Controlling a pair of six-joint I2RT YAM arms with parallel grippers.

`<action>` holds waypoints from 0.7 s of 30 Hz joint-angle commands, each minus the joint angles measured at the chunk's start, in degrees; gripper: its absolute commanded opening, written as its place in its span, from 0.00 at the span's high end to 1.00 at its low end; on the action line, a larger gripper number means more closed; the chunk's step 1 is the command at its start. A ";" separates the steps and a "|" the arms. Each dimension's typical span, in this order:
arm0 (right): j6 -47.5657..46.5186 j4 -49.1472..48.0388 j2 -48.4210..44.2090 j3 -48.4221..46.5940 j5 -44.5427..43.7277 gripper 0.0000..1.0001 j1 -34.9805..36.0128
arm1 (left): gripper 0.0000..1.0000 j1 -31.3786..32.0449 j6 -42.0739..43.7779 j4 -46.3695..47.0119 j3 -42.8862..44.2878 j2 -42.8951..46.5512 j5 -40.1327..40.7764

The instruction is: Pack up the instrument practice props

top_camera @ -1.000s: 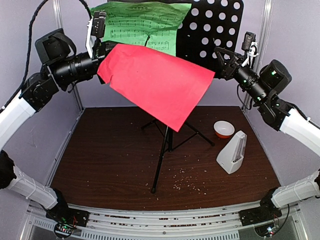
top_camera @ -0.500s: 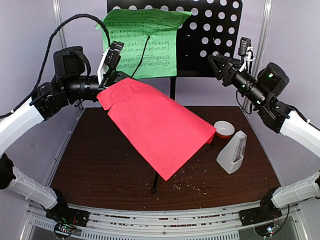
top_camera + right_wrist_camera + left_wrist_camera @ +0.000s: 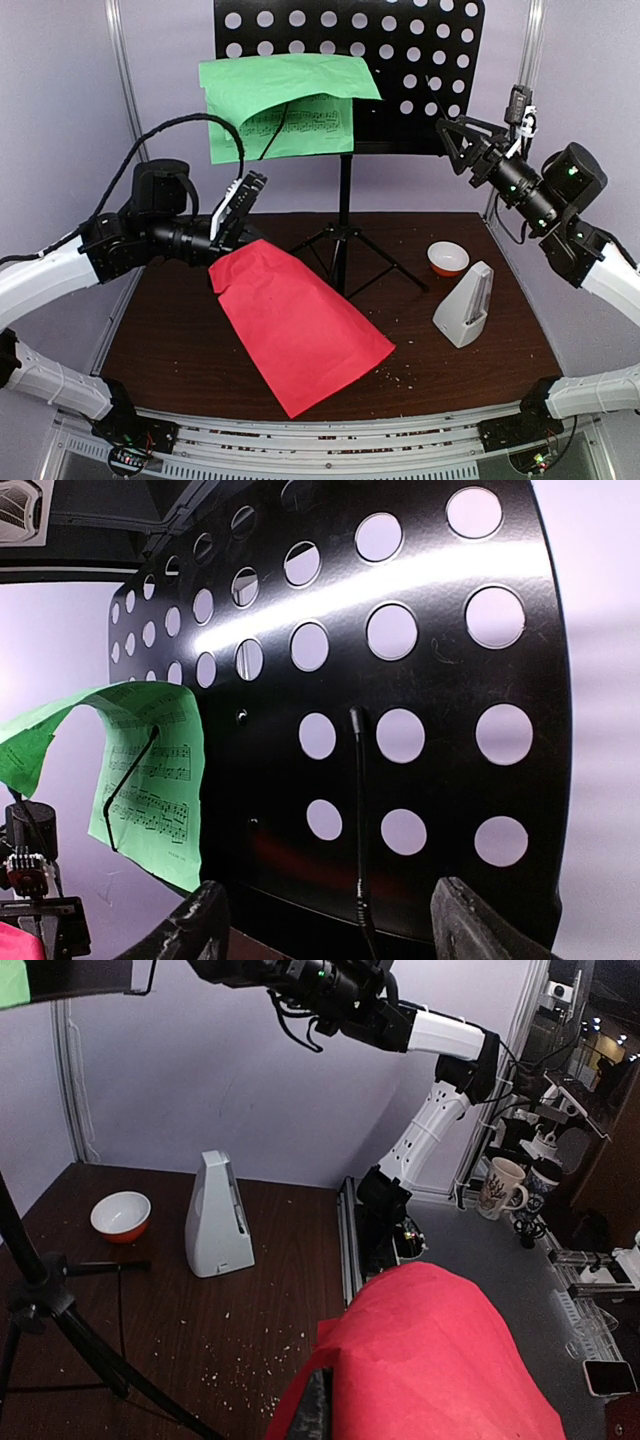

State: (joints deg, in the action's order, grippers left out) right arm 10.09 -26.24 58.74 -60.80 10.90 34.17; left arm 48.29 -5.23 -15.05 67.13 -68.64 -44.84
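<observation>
The left end effector (image 3: 238,222) is clamped shut on the top corner of the red sheet (image 3: 295,335). The pinch itself is poorly seen: the wrist view shows only 1 dark finger edge against the paper, so how deep the bite goes cannot be told. From that raised corner the sheet slopes down and lies across the front left of the bench (image 3: 170,330), its far edge near the legs of the music stand (image 3: 420,70).

To lay it down well, I would lower the held corner until the paper rests flat, then let go, drawing the arm back low so nothing snags the legs.

The right end effector (image 3: 452,140) is spread wide and holds nothing, facing the right side of the stand's holed plate. The green sheet (image 3: 285,100) sits on the plate's left side, its top curled forward. It looks like the next item. The metronome (image 3: 465,305) stands at the right, beside a small bowl (image 3: 447,258).
</observation>
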 commanded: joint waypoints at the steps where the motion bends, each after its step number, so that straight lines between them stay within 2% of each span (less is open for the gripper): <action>1: -1.45 -1.33 -2.62 2.94 -0.27 0.27 0.37 | 1.00 -0.38 -2.83 3.94 -4.27 2.27 3.17; 14: -3.53 -1.63 -9.26 11.47 -8.03 0.22 0.39 | 1.00 -1.48 -17.62 7.99 -22.13 7.78 17.02; 17: -3.76 -1.76 -9.90 13.00 -10.23 0.22 0.38 | 1.00 -4.55 -21.58 8.37 -26.31 9.31 18.51; 21: -4.14 -2.07 -9.97 14.28 -12.01 0.21 0.37 | 1.00 -11.12 -27.33 12.20 -33.47 10.11 16.32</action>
State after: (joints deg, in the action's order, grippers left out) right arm 7.11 -26.72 49.32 -47.75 2.46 34.26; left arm 42.35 -25.23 -8.43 38.87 -59.27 -28.91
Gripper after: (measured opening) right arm 0.784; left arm 0.008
